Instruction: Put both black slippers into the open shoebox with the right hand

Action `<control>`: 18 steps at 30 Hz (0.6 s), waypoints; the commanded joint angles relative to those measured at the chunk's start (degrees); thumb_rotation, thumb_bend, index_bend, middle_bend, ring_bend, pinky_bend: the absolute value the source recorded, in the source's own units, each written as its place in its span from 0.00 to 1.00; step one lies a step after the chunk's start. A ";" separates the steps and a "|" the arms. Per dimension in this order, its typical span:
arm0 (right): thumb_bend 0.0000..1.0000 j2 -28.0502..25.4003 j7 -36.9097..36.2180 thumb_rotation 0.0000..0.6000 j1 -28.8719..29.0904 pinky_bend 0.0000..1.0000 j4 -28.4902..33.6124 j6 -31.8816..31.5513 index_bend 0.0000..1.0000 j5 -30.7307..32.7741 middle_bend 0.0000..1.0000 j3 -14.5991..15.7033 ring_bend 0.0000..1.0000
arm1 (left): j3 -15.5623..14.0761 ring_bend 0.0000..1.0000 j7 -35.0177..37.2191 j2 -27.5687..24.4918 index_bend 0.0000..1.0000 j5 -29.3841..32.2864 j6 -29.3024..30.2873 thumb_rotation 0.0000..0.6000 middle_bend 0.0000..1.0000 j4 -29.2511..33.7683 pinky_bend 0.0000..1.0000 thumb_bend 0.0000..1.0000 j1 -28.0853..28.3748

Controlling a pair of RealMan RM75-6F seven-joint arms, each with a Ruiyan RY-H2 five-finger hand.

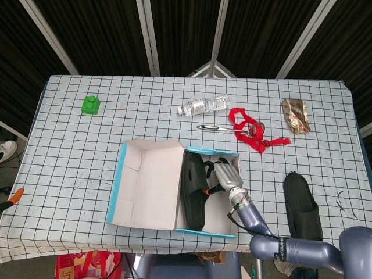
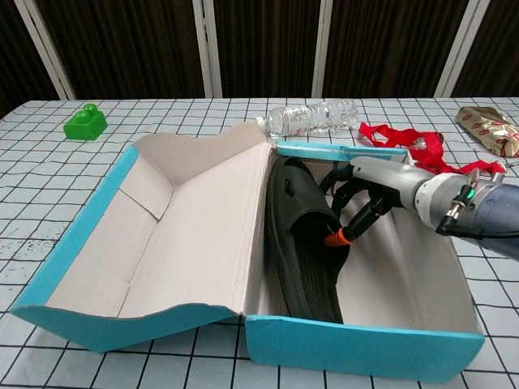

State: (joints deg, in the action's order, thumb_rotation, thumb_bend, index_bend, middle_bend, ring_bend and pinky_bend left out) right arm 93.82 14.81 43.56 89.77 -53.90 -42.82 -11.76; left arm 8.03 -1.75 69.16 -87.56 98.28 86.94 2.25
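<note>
One black slipper (image 1: 193, 189) (image 2: 302, 235) lies lengthwise in the left part of the open blue shoebox (image 1: 116, 186) (image 2: 365, 348), leaning against the cardboard wall. My right hand (image 1: 225, 176) (image 2: 369, 203) reaches into the box from the right. Its fingers curl around the slipper's strap, and an orange-tipped finger presses against it. The other black slipper (image 1: 302, 204) lies on the checked tablecloth to the right of the box, near the front edge; the chest view does not show it. The left hand appears only at the left edge of the head view.
Behind the box lie a plastic bottle (image 1: 204, 105) (image 2: 312, 117), a spoon (image 1: 214, 128) and a red strap (image 1: 250, 131) (image 2: 405, 138). At the back right is a foil packet (image 1: 295, 114) (image 2: 486, 126). A green block (image 1: 90, 104) (image 2: 85, 123) sits far left.
</note>
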 commanded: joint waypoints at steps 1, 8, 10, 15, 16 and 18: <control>0.43 0.30 0.17 1.00 0.13 0.06 -0.33 0.15 0.61 0.09 0.49 -0.03 0.26 | 0.02 0.00 0.08 -0.04 0.14 0.04 -0.04 1.00 0.00 -0.01 0.10 0.07 0.01; 0.43 0.35 0.10 1.00 0.09 0.06 -0.16 0.07 0.61 -0.50 0.49 -0.31 0.26 | 0.07 0.00 0.21 -0.05 0.14 0.12 -0.04 1.00 0.00 -0.06 0.10 0.07 0.00; 0.43 0.31 0.43 1.00 0.10 0.06 -0.06 -0.22 0.61 -0.60 0.49 -0.32 0.26 | 0.06 0.00 0.15 -0.05 0.14 0.14 -0.14 1.00 0.00 -0.07 0.10 0.07 0.04; 0.43 -0.26 1.77 1.00 0.38 0.05 0.25 -0.05 0.53 -0.43 0.46 0.03 0.26 | -0.01 0.00 0.00 -0.05 0.14 0.11 -0.19 1.00 0.00 -0.03 0.10 0.07 0.03; 0.42 -0.36 2.23 1.00 0.49 0.04 0.26 -0.09 0.48 -0.47 0.43 0.16 0.26 | -0.03 0.00 -0.02 -0.08 0.14 0.18 -0.26 1.00 0.00 -0.02 0.10 0.07 0.02; 0.37 -0.61 2.67 1.00 0.63 0.04 0.29 0.15 0.38 -0.67 0.36 0.38 0.24 | 0.04 0.00 -0.06 -0.02 0.14 0.31 -0.37 1.00 0.00 0.08 0.10 0.07 0.08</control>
State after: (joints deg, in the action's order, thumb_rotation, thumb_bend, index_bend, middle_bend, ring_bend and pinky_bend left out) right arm 93.36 17.29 44.08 90.02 -53.88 -43.41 -11.52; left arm 8.06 -1.81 69.13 -87.26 97.93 87.01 2.32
